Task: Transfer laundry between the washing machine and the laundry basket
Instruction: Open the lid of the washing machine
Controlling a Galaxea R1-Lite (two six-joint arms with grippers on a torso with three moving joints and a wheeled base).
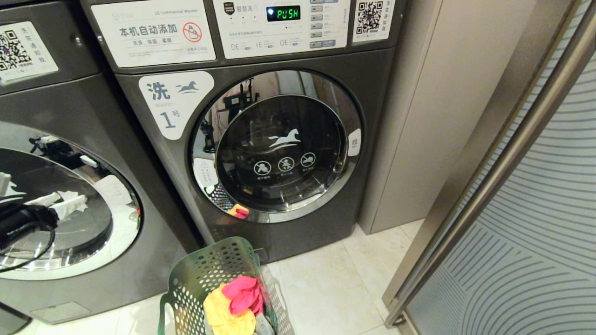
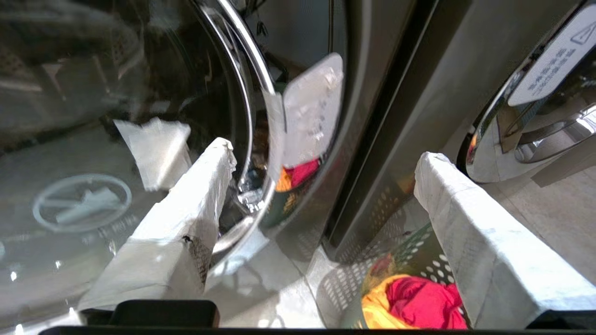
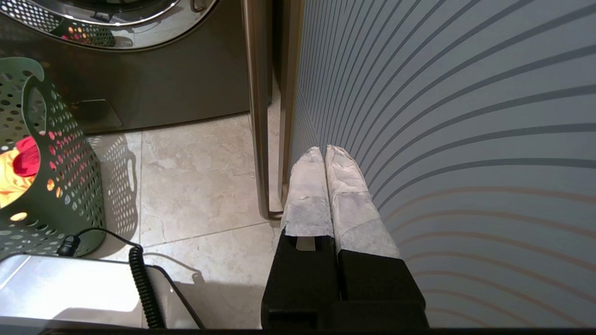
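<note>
While the right pincer hangs low over the tiled floor beside a striped glass door, its taped fingers pressed together on nothing, the laundry basket stands nearest on that floor, in front of the gap between two dark grey machines. Yellow-orange laundry and a bright pink-red piece lie in it, heaped together and touching. The left pincer is spread wide and empty, one white-wrapped finger just in front of the round glass of the washing machine at the left edge of the head view, the other finger above the basket; whether that first finger touches the glass cannot be told. That machine's door is closed, and its number label is not in sight. Farther back and to the right stands the like machine marked 1, door also closed, its display reading PUSH, the basket's colours mirrored in its chrome rim.
</note>
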